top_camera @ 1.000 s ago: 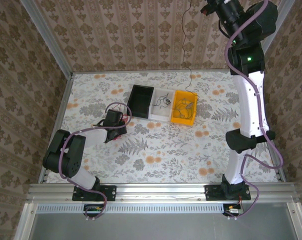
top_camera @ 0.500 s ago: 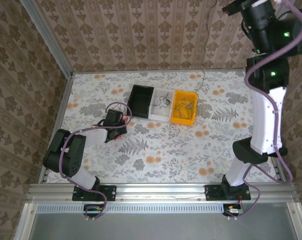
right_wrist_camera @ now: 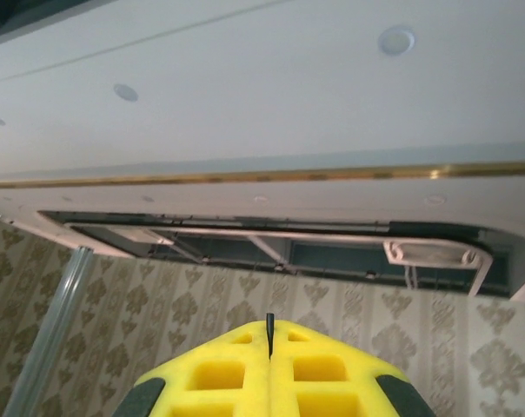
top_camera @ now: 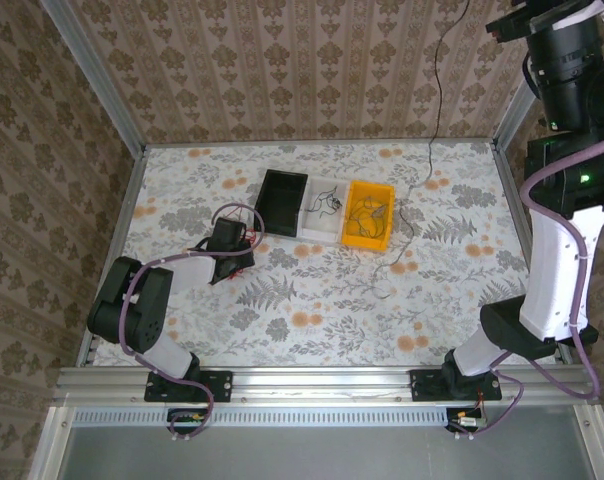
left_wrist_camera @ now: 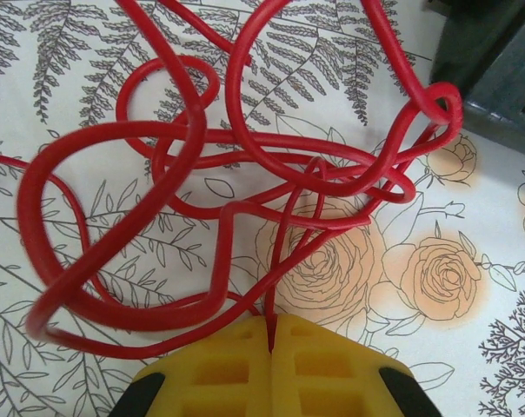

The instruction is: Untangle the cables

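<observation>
Cable set: thin red flexible wires (left_wrist_camera: 245,165) lie in a loose knot on the floral-patterned worktop (top_camera: 312,310). The left claw (left_wrist_camera: 270,334) is pressed together on strands at the knot's near edge. The right claw (right_wrist_camera: 269,334), held high, pinches a thin black wire (top_camera: 434,100) that trails down beside the yellow plastic bin (top_camera: 368,215). Expect light, limp, springy strands. Grip single runs clear of crossings.

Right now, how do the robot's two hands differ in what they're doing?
The left gripper sits low over the table; the right gripper is high up, facing the ceiling. The left gripper pinches a looped tangle of red cables; the right gripper pinches one thin black cable that hangs down to the table. Both have yellow fingers, shut tight.
</observation>
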Motion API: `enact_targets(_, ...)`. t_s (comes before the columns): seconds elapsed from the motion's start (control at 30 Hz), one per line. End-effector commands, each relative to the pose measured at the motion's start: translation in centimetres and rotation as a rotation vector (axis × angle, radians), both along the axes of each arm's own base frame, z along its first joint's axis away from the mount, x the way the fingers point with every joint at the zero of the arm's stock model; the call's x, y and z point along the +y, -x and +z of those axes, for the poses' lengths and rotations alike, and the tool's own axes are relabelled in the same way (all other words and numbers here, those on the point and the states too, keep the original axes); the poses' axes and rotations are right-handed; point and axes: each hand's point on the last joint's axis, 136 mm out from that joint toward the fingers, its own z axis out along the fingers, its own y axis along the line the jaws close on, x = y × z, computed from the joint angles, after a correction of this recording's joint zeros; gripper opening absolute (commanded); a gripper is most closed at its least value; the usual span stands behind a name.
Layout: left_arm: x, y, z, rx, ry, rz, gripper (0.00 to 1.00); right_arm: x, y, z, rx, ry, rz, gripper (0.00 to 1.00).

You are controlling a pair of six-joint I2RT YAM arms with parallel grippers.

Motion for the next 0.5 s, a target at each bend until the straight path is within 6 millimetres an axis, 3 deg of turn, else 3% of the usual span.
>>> enact_targets(0.0, -3.7, 3.1, -3.2, 0.138, 0.087, -0.155, 0.00, 1.4, -3.8, -3.0, 0.160, -0.022, 0.114, 0.00)
enact_targets(0.23, -3.3, 3.3, -3.0, 0.123, 0.075, -0.145, 0.00, 3.9, -8.3, -6.4, 0.289, -0.072, 0.274, 0.00)
enact_targets(0.47, -3.2, 3.5, -3.2, 0.129, 0.073, -0.140, 0.00, 4.5, -10.5, -5.5, 0.281, -0.089, 0.285, 0.00)
